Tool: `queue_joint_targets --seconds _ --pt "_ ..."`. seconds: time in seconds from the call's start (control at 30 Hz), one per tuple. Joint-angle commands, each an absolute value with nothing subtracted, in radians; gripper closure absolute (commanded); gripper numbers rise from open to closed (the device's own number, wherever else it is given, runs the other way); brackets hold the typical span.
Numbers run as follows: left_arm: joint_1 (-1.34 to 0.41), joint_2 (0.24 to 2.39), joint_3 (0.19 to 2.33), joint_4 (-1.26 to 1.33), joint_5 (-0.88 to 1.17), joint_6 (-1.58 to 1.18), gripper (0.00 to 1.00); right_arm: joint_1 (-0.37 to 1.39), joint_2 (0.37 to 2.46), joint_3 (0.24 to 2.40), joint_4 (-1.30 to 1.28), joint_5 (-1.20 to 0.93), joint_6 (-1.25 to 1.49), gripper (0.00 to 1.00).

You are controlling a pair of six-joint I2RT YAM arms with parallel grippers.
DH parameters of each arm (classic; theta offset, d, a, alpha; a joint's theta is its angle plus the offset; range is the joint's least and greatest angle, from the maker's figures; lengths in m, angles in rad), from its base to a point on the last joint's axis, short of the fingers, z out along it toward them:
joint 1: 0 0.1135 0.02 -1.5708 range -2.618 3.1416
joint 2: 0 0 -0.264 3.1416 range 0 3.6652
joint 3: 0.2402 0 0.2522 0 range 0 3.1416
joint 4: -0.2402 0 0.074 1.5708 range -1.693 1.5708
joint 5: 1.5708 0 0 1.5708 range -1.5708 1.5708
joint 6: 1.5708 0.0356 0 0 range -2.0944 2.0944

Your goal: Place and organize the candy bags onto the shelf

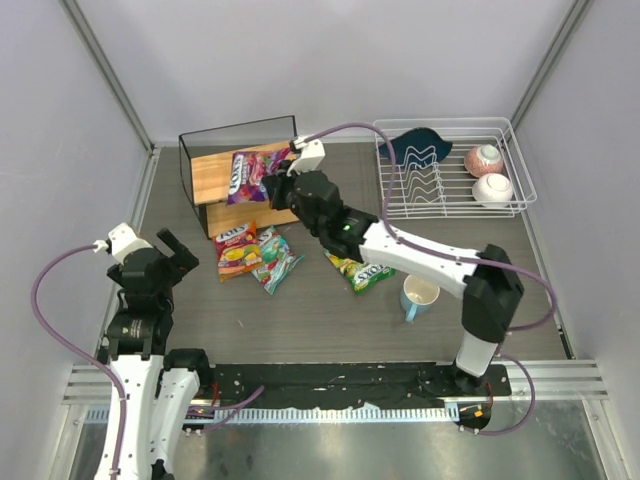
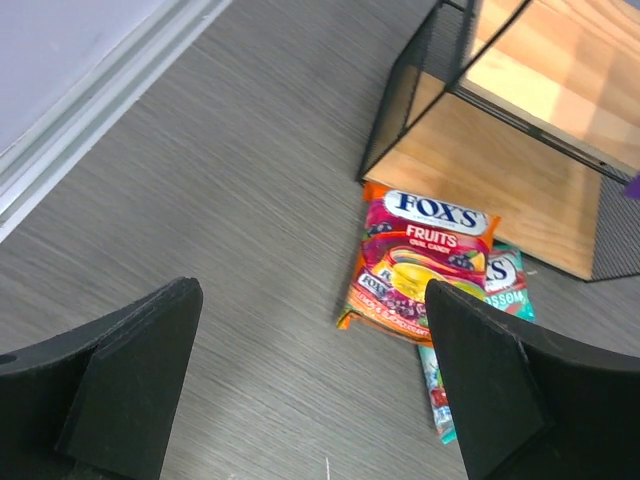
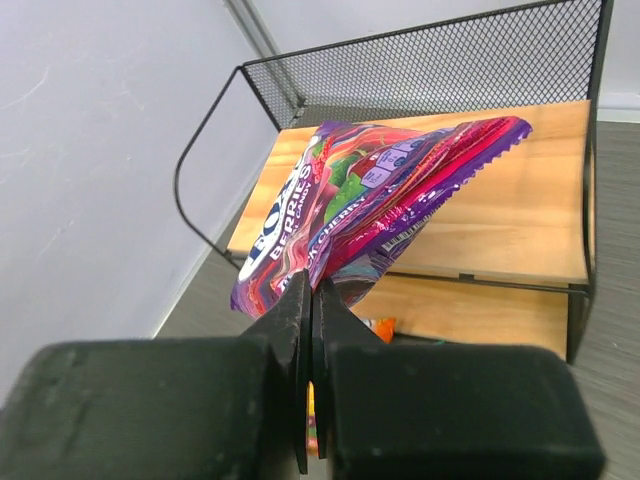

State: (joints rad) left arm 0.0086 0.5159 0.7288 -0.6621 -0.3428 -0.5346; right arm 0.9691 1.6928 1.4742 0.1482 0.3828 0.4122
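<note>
My right gripper (image 1: pixel 283 182) (image 3: pixel 313 285) is shut on the edge of the purple-magenta candy bag (image 1: pixel 248 174) (image 3: pixel 375 190) and holds it over the top board of the shelf (image 1: pixel 207 170) (image 3: pixel 520 215). The red-orange bag (image 1: pixel 236 248) (image 2: pixel 420 260) lies on the table in front of the shelf (image 2: pixel 500 150), overlapping the teal-green bag (image 1: pixel 275 260) (image 2: pixel 502 285). The yellow-green bag (image 1: pixel 361 271) lies under my right arm. My left gripper (image 1: pixel 172 254) (image 2: pixel 315 400) is open and empty, to the left of the red-orange bag.
A white wire dish rack (image 1: pixel 510 135) at the back right holds two bowls (image 1: pixel 484 159) and a dark blue cloth-like thing (image 1: pixel 420 148). A light blue mug (image 1: pixel 419 294) stands near the right arm. Walls close the table on three sides.
</note>
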Motion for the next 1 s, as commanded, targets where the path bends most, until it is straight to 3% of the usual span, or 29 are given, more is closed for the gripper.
queue_joint_targets --seconds 0.0,0.47,0.7,0.73,0.77,0.8,0.83,0.97 --pt "0.009 0.502 0.764 -0.680 -0.465 -0.574 0.00 0.985 1.807 1.562 0.443 0.520 0.405 0.99" --pt "0.009 0.472 0.765 -0.692 -0.515 -0.580 0.00 1.077 2.126 1.752 0.885 0.994 0.387 0.99" --pt "0.009 0.469 0.765 -0.693 -0.520 -0.581 0.00 1.117 2.255 1.940 0.816 1.060 0.376 0.99" --pt "0.009 0.471 0.765 -0.693 -0.523 -0.581 0.00 1.118 2.260 1.957 0.786 1.049 0.383 0.95" --pt "0.009 0.469 0.767 -0.693 -0.522 -0.581 0.00 1.117 2.261 1.960 0.760 1.036 0.403 0.85" --pt "0.009 0.468 0.765 -0.693 -0.522 -0.581 0.00 1.117 2.260 1.962 0.735 1.022 0.435 0.74" --pt "0.009 0.468 0.764 -0.693 -0.522 -0.581 0.00 1.115 2.257 1.962 0.686 0.994 0.446 0.54" --pt "0.009 0.466 0.762 -0.689 -0.509 -0.578 0.00 1.114 2.197 1.882 0.614 0.862 0.495 0.39"
